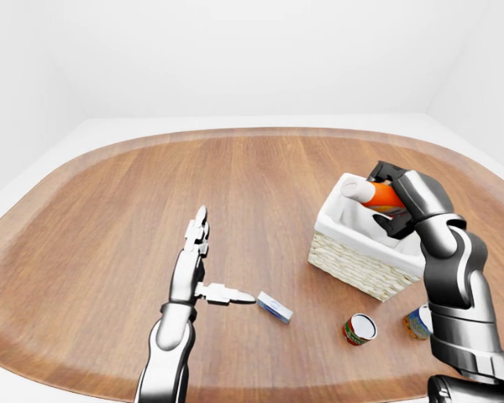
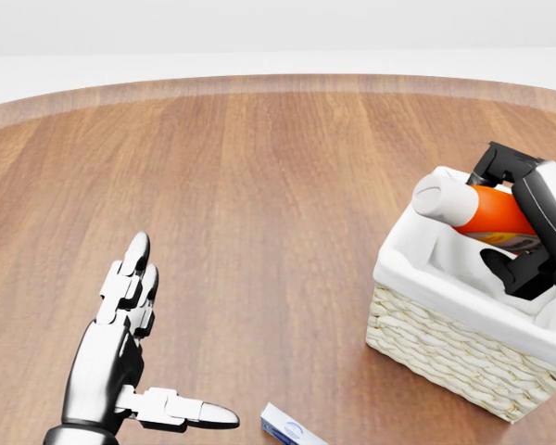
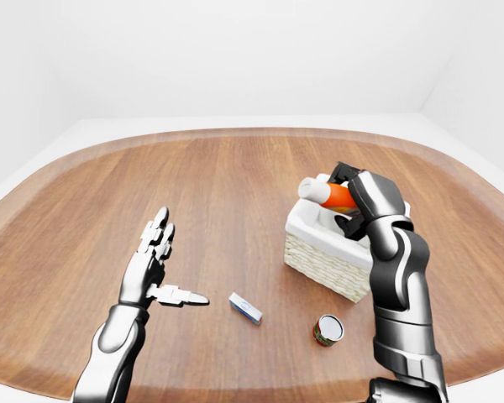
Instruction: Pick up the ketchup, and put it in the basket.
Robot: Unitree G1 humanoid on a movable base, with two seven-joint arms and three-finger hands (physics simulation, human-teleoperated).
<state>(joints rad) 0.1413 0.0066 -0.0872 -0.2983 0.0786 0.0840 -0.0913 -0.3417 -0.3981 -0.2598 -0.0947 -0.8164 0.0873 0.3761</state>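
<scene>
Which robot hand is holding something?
The right hand: its fingers grip the orange ketchup over the basket. The left hand is open and empty.

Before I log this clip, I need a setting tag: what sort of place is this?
Likely a bare simulated test room, not a real home: plain white walls, one big rounded wooden table, and a few scattered groceries such as a can beside the basket.
</scene>
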